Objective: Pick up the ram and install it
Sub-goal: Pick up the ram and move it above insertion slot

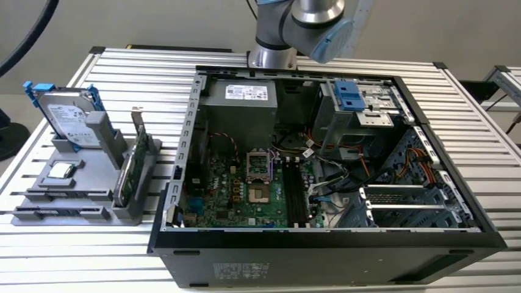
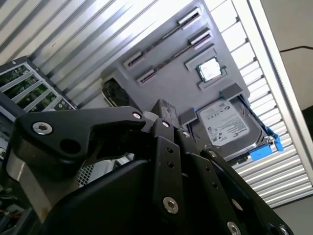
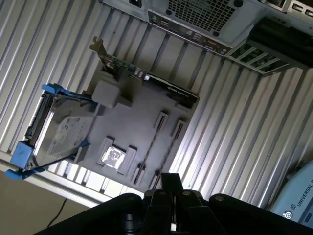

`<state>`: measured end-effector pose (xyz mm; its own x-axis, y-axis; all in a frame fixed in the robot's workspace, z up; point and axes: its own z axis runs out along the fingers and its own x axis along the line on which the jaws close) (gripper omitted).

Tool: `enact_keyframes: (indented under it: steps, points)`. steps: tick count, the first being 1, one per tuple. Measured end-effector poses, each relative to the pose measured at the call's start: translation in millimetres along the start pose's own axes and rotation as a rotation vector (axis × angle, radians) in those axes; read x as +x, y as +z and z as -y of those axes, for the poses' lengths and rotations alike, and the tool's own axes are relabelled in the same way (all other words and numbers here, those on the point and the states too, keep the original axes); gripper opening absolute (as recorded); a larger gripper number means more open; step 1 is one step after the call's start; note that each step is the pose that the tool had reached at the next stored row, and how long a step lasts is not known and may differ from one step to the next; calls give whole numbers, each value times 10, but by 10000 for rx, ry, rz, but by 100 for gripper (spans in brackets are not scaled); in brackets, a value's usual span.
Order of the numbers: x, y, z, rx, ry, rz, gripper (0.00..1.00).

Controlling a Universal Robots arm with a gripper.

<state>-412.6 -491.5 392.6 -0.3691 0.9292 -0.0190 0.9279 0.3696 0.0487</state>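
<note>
The black two-fingered tool (image 3: 171, 180) is clenched, its fingers pressed together with nothing between them. It hangs high over the grey plastic holder (image 3: 142, 112) on the ribbed aluminium bench (image 1: 122, 67). The long, thin, dark ram (image 3: 151, 144) seems to stand on its edge in this holder, between small end clips, near the silver hard drive with blue rails (image 3: 58, 132). The open black computer case (image 1: 326, 250) stands just beside the holder.

A slatted aluminium table (image 1: 472, 122) gleams under even light. Plain beige floor (image 2: 293, 24) lies beyond its edge; another slatted table (image 1: 509, 82) stands at the exterior view's right.
</note>
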Motion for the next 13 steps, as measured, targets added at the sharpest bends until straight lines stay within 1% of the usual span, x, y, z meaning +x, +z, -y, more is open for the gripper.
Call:
enact_keyframes:
  steps: [13]
  points:
    - [2,0,5,24,1253,61,0]
